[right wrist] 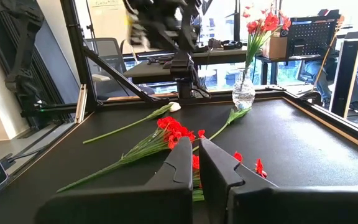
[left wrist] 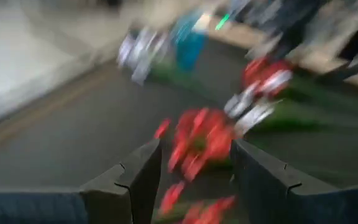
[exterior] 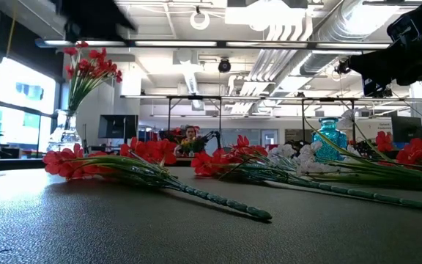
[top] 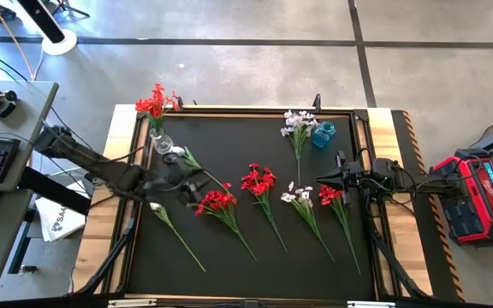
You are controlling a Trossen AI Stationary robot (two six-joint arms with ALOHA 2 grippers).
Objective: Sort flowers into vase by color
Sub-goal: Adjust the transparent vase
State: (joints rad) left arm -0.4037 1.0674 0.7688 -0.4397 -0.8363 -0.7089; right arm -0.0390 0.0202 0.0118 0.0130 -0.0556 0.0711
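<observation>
Left gripper [top: 197, 186] held part open, empty, above red spray [top: 216, 202] near mat's left-centre; stem's long axis runs toward near edge. Right gripper [top: 323, 179] shut, parked by right edge.

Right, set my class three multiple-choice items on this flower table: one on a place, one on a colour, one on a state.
1. Where does the clear vase stand?
A. at the left arm's end of the mat
B. mid-mat
C. beside the blue vase

2. What colour are the flowers beside the blue vase?
A. red
B. white
C. yellow

3. How is the right gripper?
A. wide open
B. shut on a vase
C. shut, empty

Answers: 1 A, the high view shows it at that end. 2 B, white blossoms spread beside it. 3 C, its wrist view shows the fingers together with nothing between.
</observation>
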